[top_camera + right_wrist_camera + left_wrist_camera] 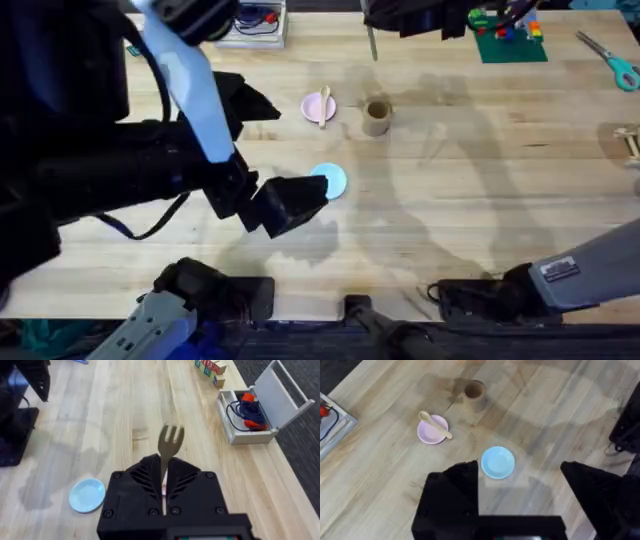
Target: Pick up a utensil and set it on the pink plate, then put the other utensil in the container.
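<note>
Spoon (324, 104) lies on the pink plate (312, 105); right tool (164, 476) pinches the fork (169, 445), left tool (520, 505) spread

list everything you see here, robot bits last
pink plate: 1, pale pink, mid table
spoon: 1, pale wood, lying on the pink plate
cup: 1, tan, upright, beside the pink plate
blue plate: 1, light blue, nearer the bases
fork: 1, pale wood, held in right hand
scissors: 1, teal, far right
white box: 1, holds cables, far edge
left hand: 1, black, open, near blue plate
right hand: 1, black, shut on fork
</note>
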